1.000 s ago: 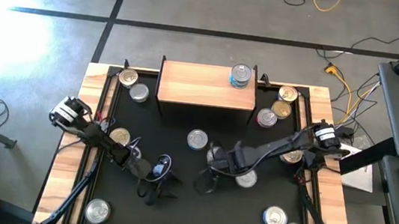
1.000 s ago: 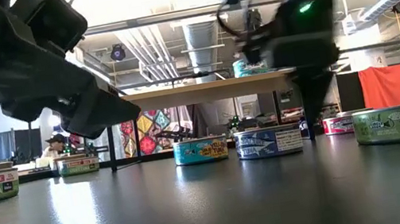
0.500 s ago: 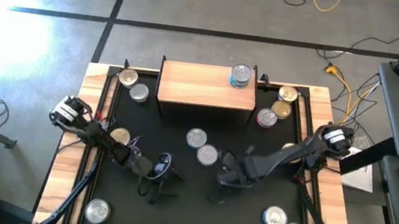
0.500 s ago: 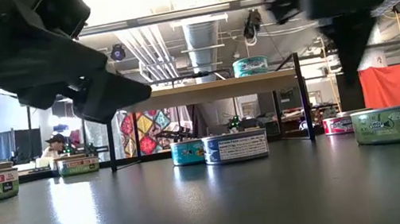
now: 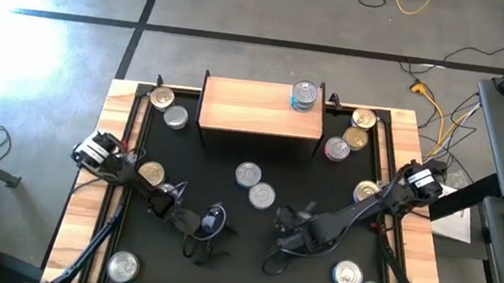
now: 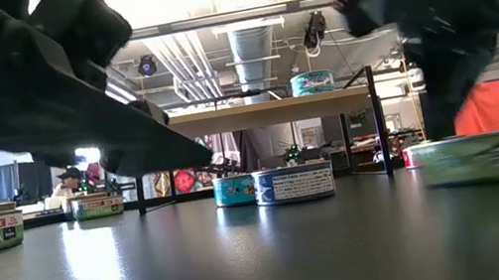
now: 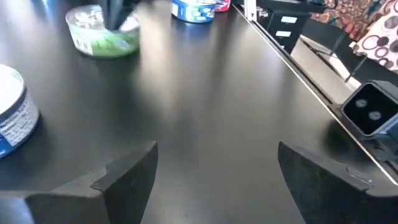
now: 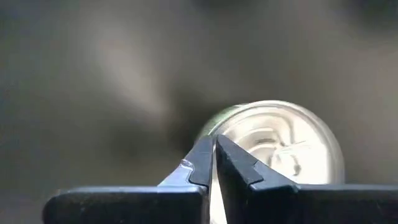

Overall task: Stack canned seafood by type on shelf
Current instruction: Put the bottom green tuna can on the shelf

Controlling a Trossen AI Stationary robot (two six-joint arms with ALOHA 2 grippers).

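Observation:
My right gripper (image 8: 213, 152) is shut, low over the mat's near middle (image 5: 287, 233). Its tips are at a green-sided tin with a silver lid (image 8: 280, 140), which also shows in the left wrist view (image 7: 102, 34) and the low view (image 6: 474, 160). The arm hides this tin from above. My left gripper (image 7: 217, 180) is open over bare mat just to its left (image 5: 212, 223). The shelf (image 5: 256, 109) stands at the far edge with a tin stack (image 5: 305, 95) on its right end. Two silver tins (image 5: 248, 173) (image 5: 262, 196) sit in front of it. My right gripper has its shut fingertips (image 8: 205, 155) against the green tin's rim (image 8: 227, 124) on one side, coming down at a slant from above. The tin stands flat on the mat. Whether the tips rest on the lid or only on the rim cannot be told.
Loose tins ring the mat: gold and silver ones at the far left (image 5: 163, 99), a gold one at the left edge (image 5: 150, 174), one at the near left (image 5: 124, 264), several at the far right (image 5: 355, 139) and two at the near right (image 5: 347, 274). Wooden planks border the mat.
My right gripper has moved from the two middle tins toward the near edge, uncovering one of them. The green tin has slid along the mat toward the left, staying flat. My left gripper has shifted a little to the right and toward the near edge.

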